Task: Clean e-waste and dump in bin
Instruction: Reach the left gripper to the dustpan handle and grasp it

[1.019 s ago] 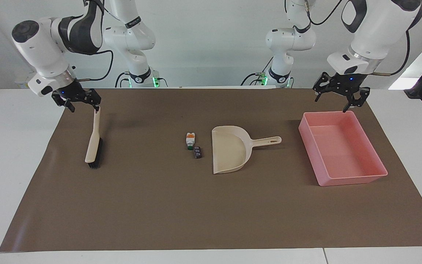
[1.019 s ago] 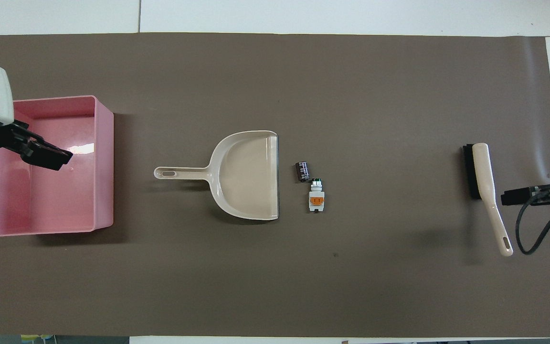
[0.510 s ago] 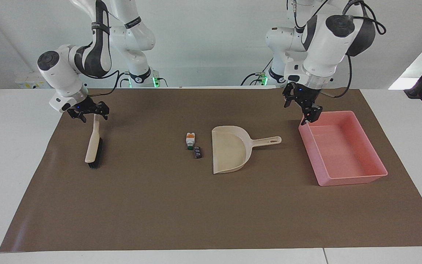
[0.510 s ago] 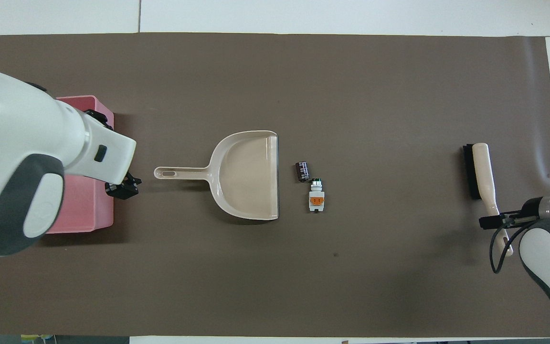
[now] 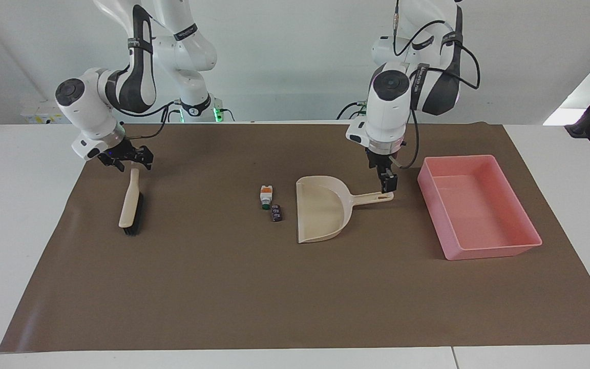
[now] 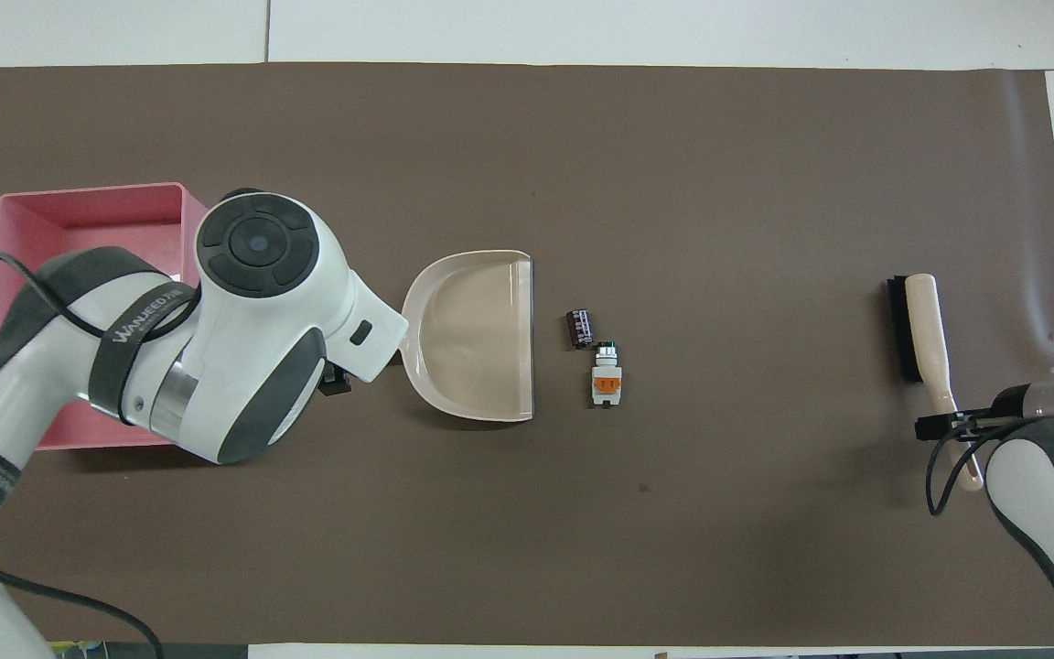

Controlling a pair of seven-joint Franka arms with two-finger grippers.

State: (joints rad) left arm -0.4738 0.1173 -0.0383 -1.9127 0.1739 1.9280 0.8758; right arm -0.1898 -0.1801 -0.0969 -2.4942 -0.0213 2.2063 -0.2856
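The e-waste lies mid-mat: a white part with orange and green bits (image 5: 266,195) (image 6: 607,381) and a smaller black block (image 5: 276,212) (image 6: 580,328), both just off the beige dustpan's (image 5: 320,210) (image 6: 477,334) open lip. The pink bin (image 5: 494,251) (image 6: 88,190) stands at the left arm's end and holds nothing. My left gripper (image 5: 389,184) (image 6: 335,385) points down just over the tip of the dustpan's handle (image 5: 377,196), open. That handle is hidden under the arm in the overhead view. My right gripper (image 5: 125,162) (image 6: 948,426) hangs open astride the brush's handle end.
The beige brush with black bristles (image 5: 132,205) (image 6: 919,329) lies at the right arm's end of the brown mat (image 5: 223,287). White table shows around the mat. The left arm's body covers part of the bin in the overhead view.
My left gripper swung from over the bin's nearer wall to the dustpan's handle tip and came lower. My right gripper dropped closer to the brush's handle end. Nothing on the mat moved.
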